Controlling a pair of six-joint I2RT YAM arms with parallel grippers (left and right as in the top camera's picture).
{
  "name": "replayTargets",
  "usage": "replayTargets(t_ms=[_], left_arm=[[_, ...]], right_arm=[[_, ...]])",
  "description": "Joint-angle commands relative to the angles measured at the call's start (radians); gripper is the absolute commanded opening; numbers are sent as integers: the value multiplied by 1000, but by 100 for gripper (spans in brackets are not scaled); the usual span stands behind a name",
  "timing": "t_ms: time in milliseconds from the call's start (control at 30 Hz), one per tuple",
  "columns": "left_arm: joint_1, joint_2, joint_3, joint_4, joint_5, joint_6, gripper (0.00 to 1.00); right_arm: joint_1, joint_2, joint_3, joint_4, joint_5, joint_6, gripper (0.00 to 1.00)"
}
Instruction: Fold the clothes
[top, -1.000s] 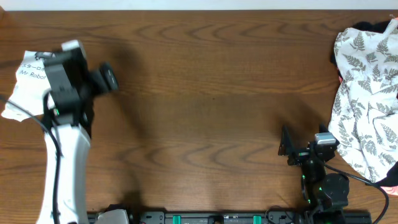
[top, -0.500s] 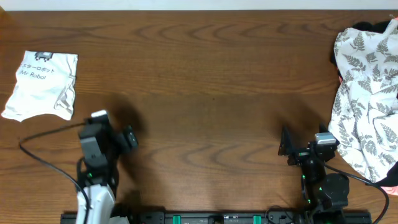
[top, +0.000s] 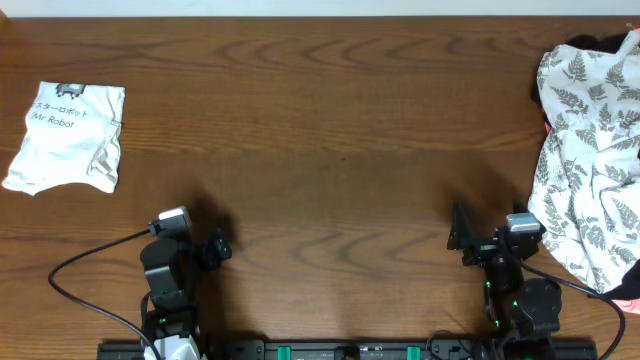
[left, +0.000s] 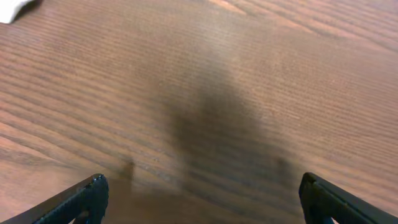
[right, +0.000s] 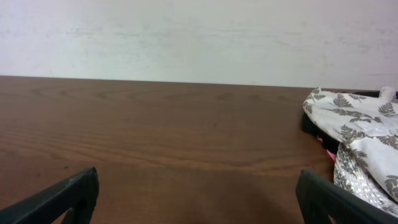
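L claw (left: 202, 190), R claw (right: 196, 185) agape — tee (top: 65, 135) far-L edge, prob. folded; fern cloth (top: 590, 170) R edge.

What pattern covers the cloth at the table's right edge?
Grey fern leaves on the white cloth, clearest in the overhead view.

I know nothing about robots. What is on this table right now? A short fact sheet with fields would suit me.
surface: brown wooden table
T-shirt: white, folded into a small packet, black print facing up, far left side
fern-print cloth: white with grey leaves, crumpled in a heap at the right edge
left gripper: open, empty, near the front edge, apart from the T-shirt
right gripper: open, empty, near the front edge, just left of the fern-print cloth
folding: looks done, nothing held
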Motion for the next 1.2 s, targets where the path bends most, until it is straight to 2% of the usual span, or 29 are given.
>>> replayTargets(t_ms=[0, 267, 400, 533, 733, 1167], left_arm=[[3, -67, -2, -35, 13, 2, 98], [3, -229, -2, -227, 13, 2, 98], [3, -255, -2, -226, 14, 1, 98], [-34, -359, -2, -227, 10, 5, 98], [-150, -539, -2, -227, 5, 115, 98], [-271, -716, -2, -237, -81, 115, 98]], right_arm=[[-9, -6, -3, -3, 10, -11, 99], [-9, -6, -3, -3, 10, -12, 99], [-9, -6, -3, -3, 10, -12, 99], [-9, -6, -3, -3, 10, -12, 99], [-9, -6, -3, -3, 10, -12, 99], [-9, -6, -3, -3, 10, -12, 99]])
